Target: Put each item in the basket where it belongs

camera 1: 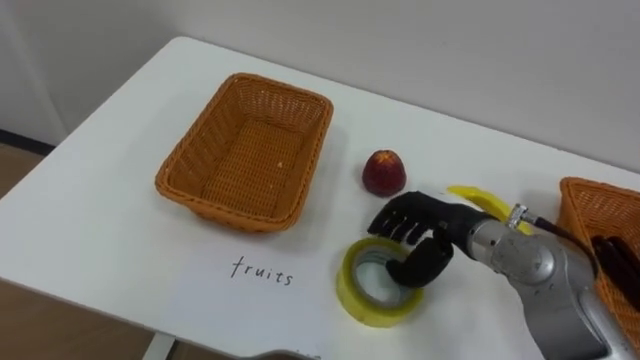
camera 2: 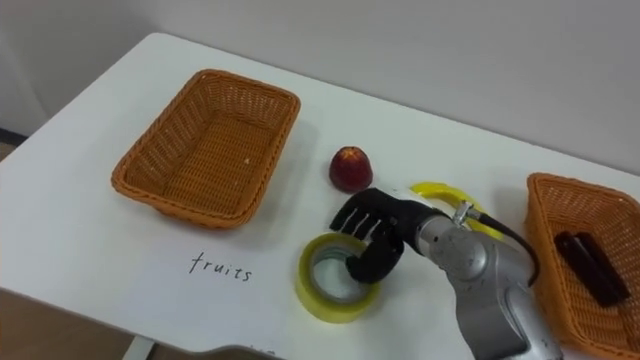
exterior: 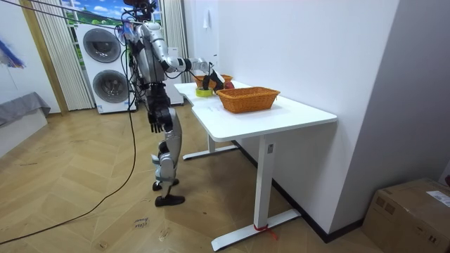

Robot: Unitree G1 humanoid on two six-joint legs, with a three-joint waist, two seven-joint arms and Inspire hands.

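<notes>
As fingers (camera 2: 362, 222) grip tape (camera 2: 318, 296), robot stands

The right hand (camera 2: 370, 240) is covering the far rim of the yellow tape roll (camera 2: 325, 290). Its thumb is dipping into the hole and its fingers are curling over the outside, so the place where they meet the rim is lying out of sight. The wrist is hiding the near part of 1 yellow thing (camera 1: 480, 200) behind it, whose kind I cannot tell. The right basket (camera 2: 560, 215) is running off the right edge, and 2 dark oblong things are lying in it, too blurred to name. The table (camera 1: 120, 260) is running off the near and left edges. In the room view the left hand (exterior: 155, 121) is hanging by the hip, too small to read.
</notes>
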